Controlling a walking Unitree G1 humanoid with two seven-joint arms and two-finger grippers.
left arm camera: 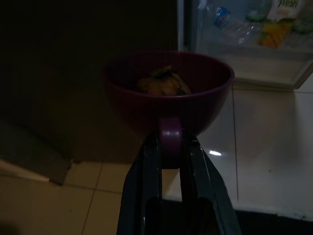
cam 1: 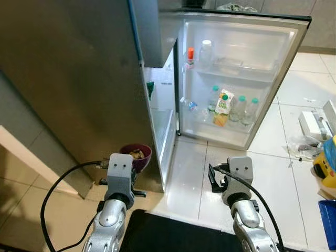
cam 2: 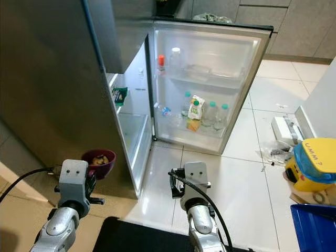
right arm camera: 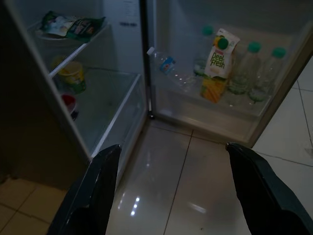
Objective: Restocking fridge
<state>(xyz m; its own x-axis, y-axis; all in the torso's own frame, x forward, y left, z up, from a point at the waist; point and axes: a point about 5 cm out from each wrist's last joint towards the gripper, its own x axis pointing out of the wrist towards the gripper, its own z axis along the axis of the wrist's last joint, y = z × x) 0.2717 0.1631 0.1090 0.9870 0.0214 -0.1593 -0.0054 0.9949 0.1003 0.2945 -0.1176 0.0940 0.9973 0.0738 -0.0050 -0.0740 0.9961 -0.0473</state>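
A dark red bowl (left arm camera: 166,95) with some brownish food in it is held by its small handle, which is pinched between the fingers (left arm camera: 146,181) of the left gripper (cam 1: 125,164). The bowl is carried straight ahead of those fingers, its mouth upward and roughly level, above the tiled floor (cam 1: 262,173).

The fridge (cam 1: 157,100) stands open in front. Its interior shelves (right arm camera: 78,49) lie forward of the bowl and slightly towards the right-arm side, seen edge-on past the cabinet's side wall, so the bowl is judged to need carrying forward and inward around that wall before it can be set down. The open door (cam 1: 236,68), with its bottles (cam 1: 247,110) and a juice carton (cam 1: 223,107) in the lower rack, lies further over, ahead of the right gripper (cam 2: 174,185).

The right gripper's fingers (right arm camera: 98,196) are spread wide with nothing between them, and they are aimed at the gap between shelves and door. The left arm is the one carrying the load, while the right is the nearer to the door rack. A glass shelf (right arm camera: 105,105) low inside the compartment looks largely bare and is judged the likeliest place for the bowl.
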